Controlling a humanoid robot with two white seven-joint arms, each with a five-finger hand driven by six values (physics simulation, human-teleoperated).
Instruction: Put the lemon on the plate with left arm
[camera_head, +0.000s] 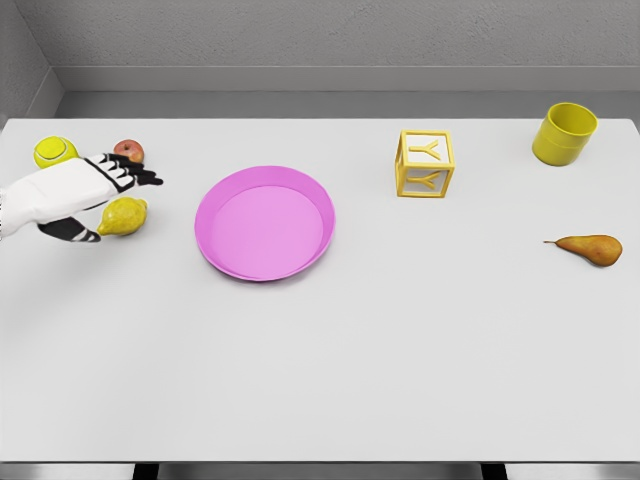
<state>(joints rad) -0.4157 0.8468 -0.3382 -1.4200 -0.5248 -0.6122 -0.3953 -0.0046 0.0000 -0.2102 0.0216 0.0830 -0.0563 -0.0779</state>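
The left hand (100, 195) was seen at the bench's (400, 350) far left, fingers spread over the lemon (124, 216), thumb beneath it; a firm grip could not be confirmed. The lemon lay on the bench, left of the pink plate (264, 222). An apple (129, 151) and a green ball (54, 151) were noted behind the hand.

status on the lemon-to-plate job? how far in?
Done: the left hand has reached the yellow lemon, fingers spread above it, thumb below. In hand: the grasp itself; whether it has closed cannot be told, and the lemon looks still on the white table. Left: lift, carry right, set down on the empty pink round plate.
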